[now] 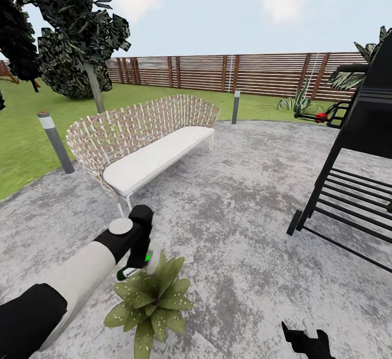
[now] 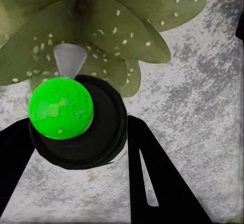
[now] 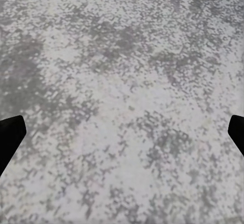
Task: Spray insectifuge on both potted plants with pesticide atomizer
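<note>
- Just beyond the left pincer point(image 1: 132, 265), a potted plant point(image 1: 149, 302) sits on the round grey paving point(image 1: 245, 223), its leaf tips reaching close to the fingers.
- That pincer is pinching the pesticide atomizer point(image 2: 76, 127); the wrist view shows a round dark body with a glossy bright green knob point(image 2: 60, 108) held between the two black fingers point(image 2: 152, 173).
- A pale translucent cone point(image 2: 68, 58) fans from the atomizer toward the rosette, so I judge spraying of this plant is under way.
- To do it well, keep the nozzle aimed at the rosette's centre and sweep slowly outward over each leaf, without letting the fingers press the foliage.
- Leaves are broad, pointed and matt green, already flecked with small white dots; the paving is mottled and rough-looking.
- The right pincer point(image 1: 307, 340) hangs low over bare paving well apart from the plant, fingers spread and holding nothing.
- Farther off stand a woven wicker sofa point(image 1: 144, 136) with a smooth white cushion, a black slatted grill point(image 1: 359, 147) and a brown horizontal-slat fence point(image 1: 245, 73).
</note>
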